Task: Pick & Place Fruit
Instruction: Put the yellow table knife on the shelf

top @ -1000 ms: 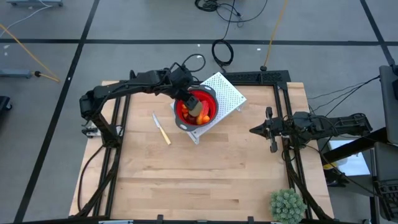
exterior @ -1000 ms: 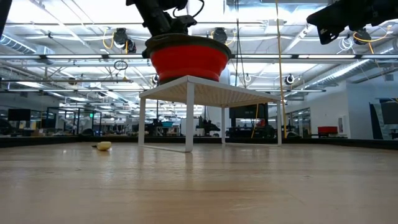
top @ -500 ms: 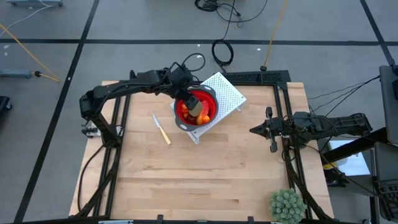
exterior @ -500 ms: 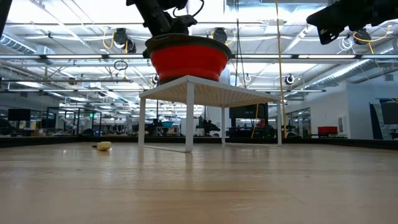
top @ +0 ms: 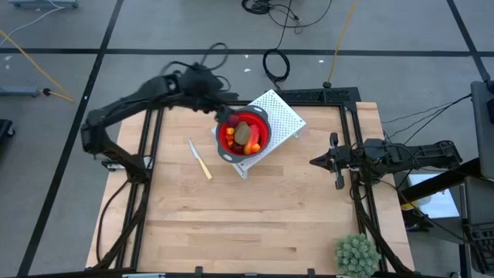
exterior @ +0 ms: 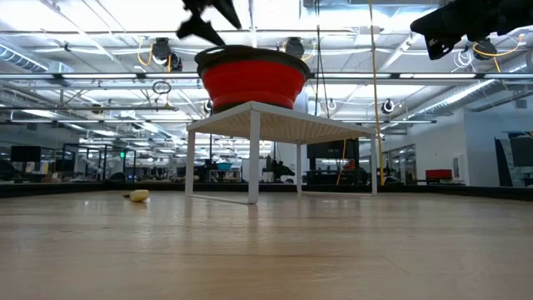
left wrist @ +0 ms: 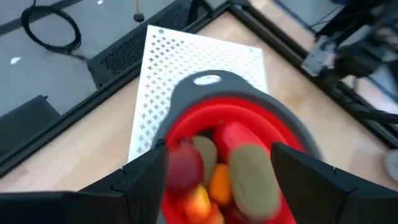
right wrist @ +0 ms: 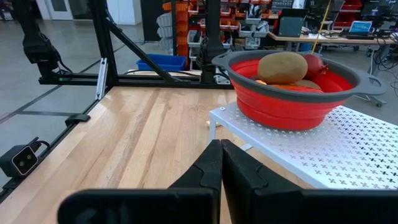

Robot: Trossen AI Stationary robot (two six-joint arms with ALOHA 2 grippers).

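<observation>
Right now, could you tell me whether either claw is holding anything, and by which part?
Nothing is held. The left claw is open and empty above the bowl of fruit; the right claw is shut on nothing, off to the right.

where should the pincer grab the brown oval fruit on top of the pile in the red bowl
Probably across its narrow middle, coming straight down from above. The brown oval fruit lies on its side atop the pile in the red bowl, above the rim, so its flanks look free; the bowl's wall blocks a sideways approach.
</observation>
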